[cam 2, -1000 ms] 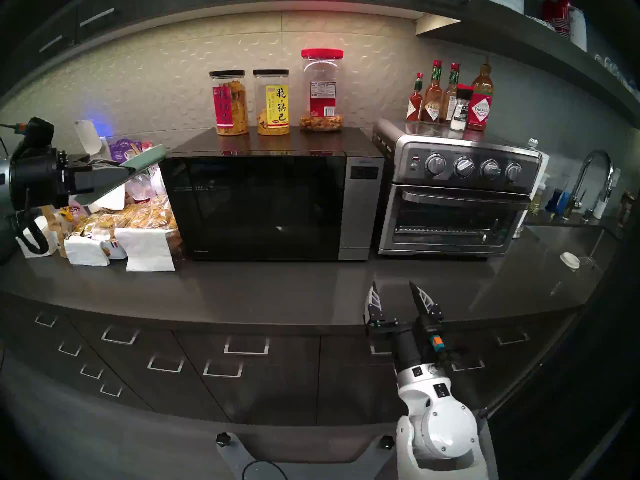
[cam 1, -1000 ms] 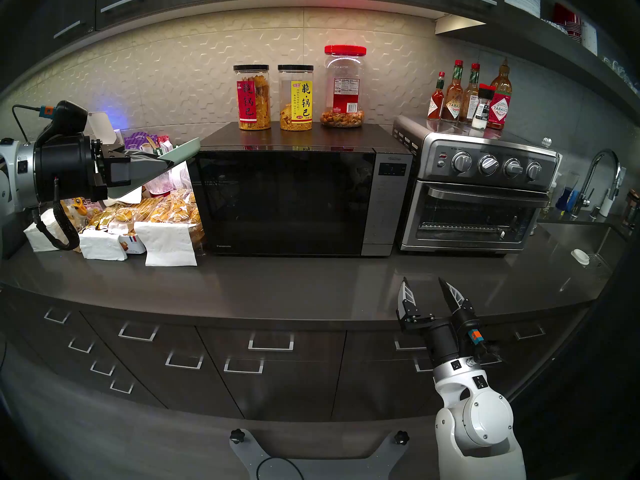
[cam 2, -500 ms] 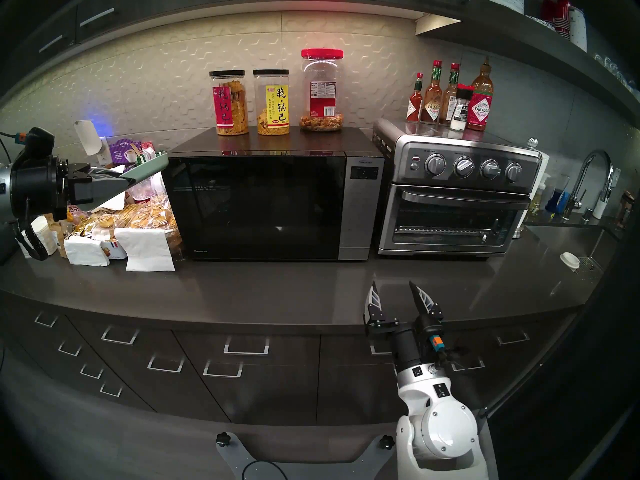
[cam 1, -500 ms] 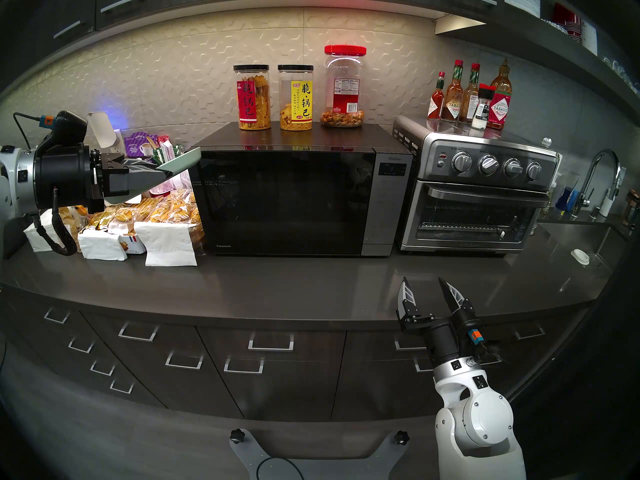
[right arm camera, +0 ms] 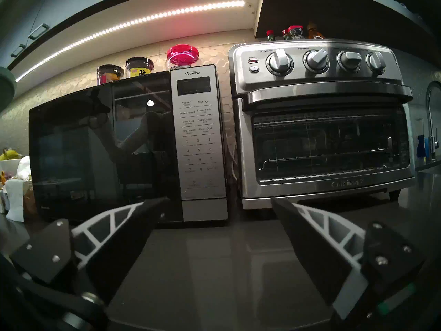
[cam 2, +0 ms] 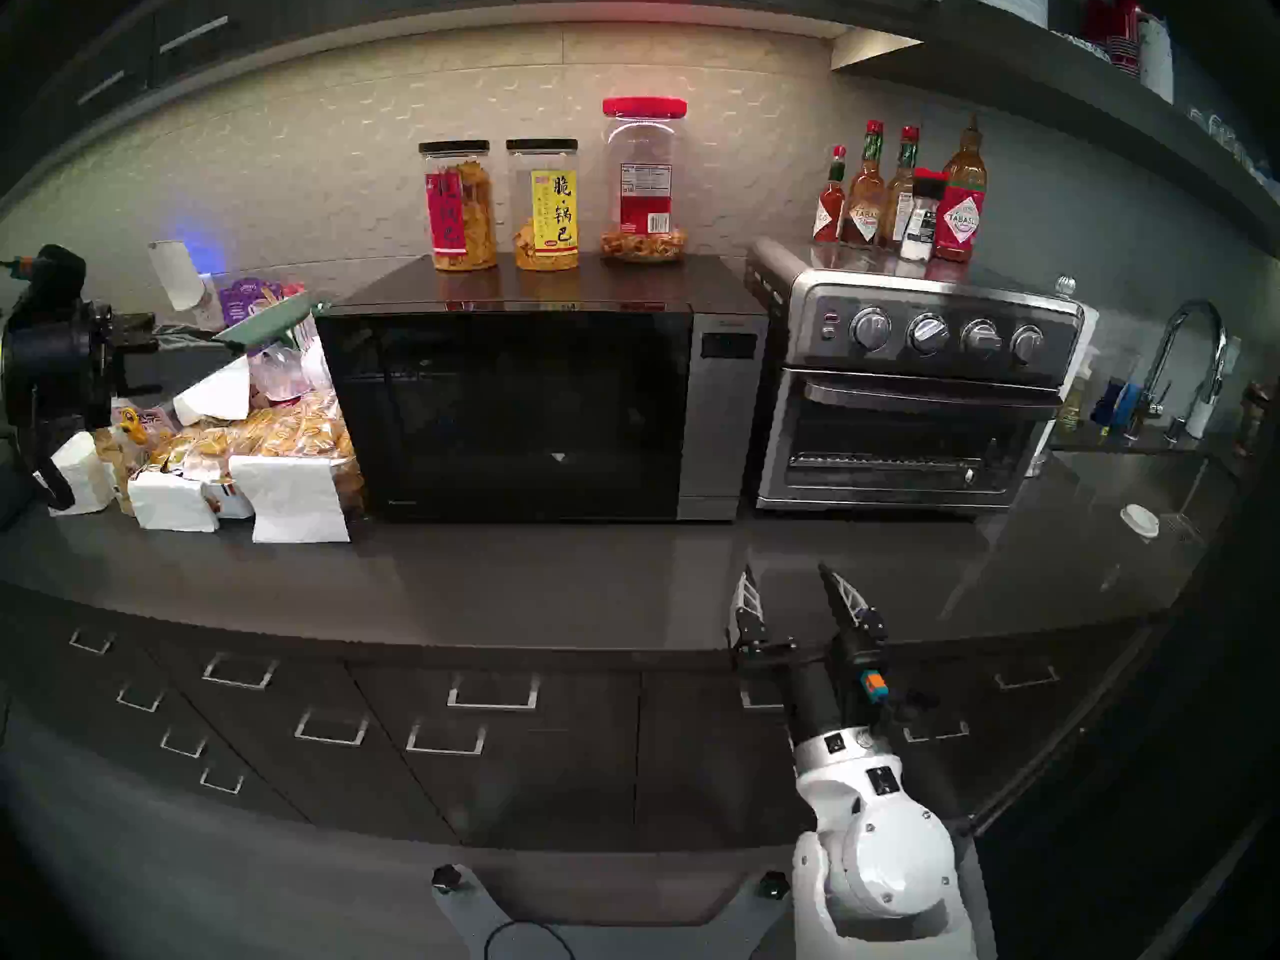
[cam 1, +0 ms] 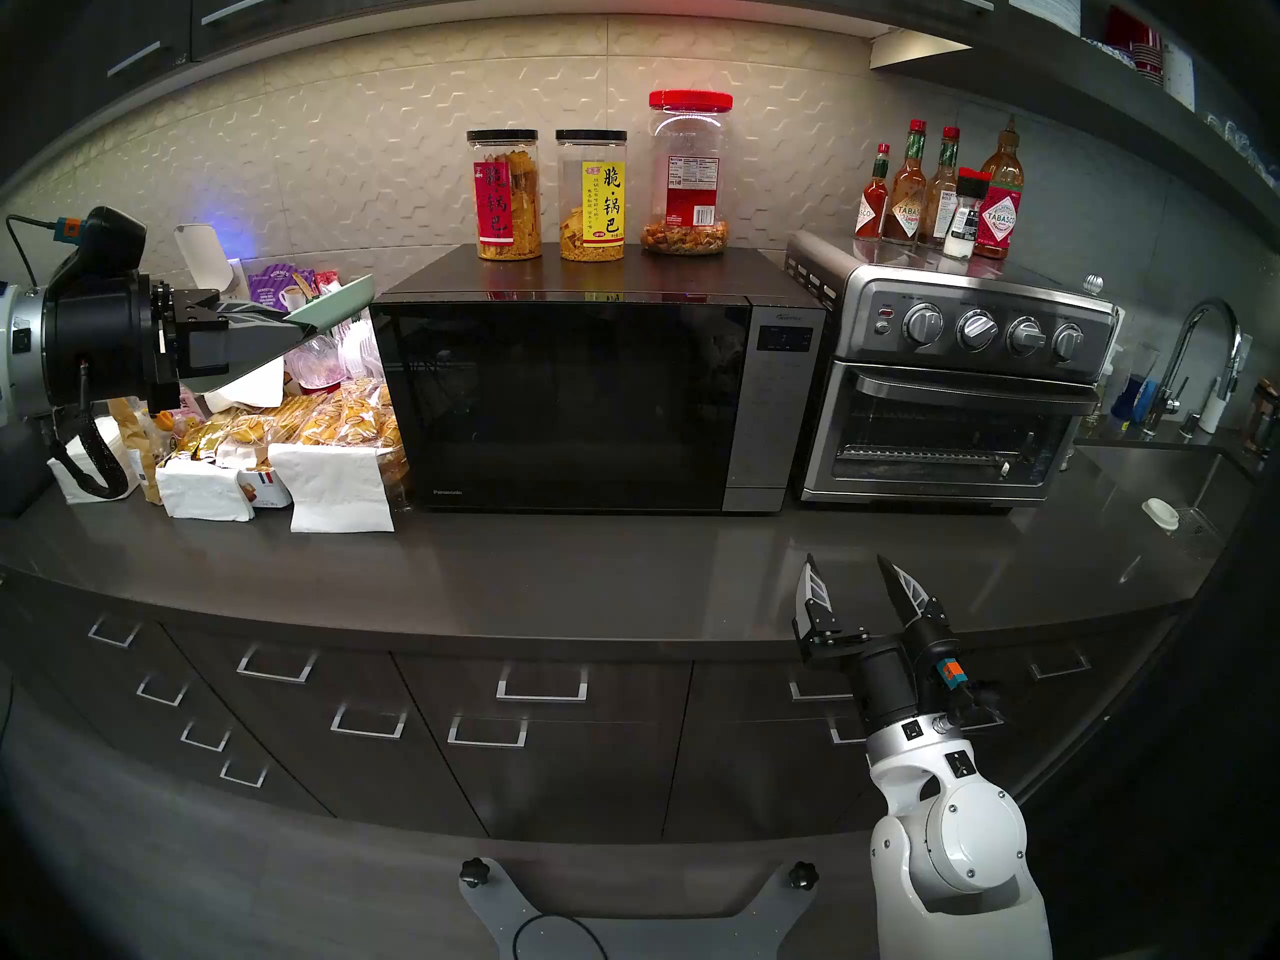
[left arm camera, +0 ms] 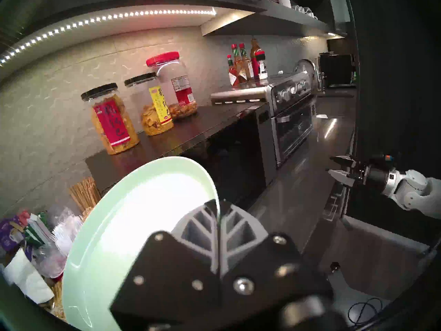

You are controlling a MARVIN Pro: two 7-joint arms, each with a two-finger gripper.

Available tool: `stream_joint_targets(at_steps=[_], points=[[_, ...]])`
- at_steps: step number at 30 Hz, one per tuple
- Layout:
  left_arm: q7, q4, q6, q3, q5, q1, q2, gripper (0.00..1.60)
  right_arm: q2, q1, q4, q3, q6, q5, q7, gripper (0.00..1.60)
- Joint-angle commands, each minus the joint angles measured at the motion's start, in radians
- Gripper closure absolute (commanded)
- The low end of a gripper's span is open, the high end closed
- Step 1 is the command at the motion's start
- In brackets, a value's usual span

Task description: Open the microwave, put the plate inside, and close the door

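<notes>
Head stereo left: plate (cam 1: 338,305) tilted, far edge up toward microwave (cam 1: 596,397).

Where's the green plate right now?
The plate is held tilted in the left claw, at the head view's left, above the snack pile beside the closed microwave.

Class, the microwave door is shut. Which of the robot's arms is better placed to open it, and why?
Right. The right gripper is open and empty, facing the microwave across the counter. The left gripper is shut on the mint-green plate, so it is occupied.
</notes>
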Motion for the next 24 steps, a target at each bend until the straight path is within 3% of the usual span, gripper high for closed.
stream_joint_targets(at_steps=[1, 12, 24], points=[[-0.055, 0.007, 0.006, -0.021, -0.030, -0.018, 0.049, 1.60, 0.002, 0.003, -0.024, 0.001, -0.004, 0.000, 0.002, 0.00], [-0.003, 0.074, -0.026, 0.071, -0.101, -0.109, 0.182, 1.60, 0.002, 0.003, -0.023, 0.001, -0.004, 0.000, 0.002, 0.00], [0.005, 0.121, -0.058, 0.142, -0.150, -0.183, 0.266, 1.60, 0.002, 0.003, -0.023, 0.001, -0.004, 0.000, 0.002, 0.00]])
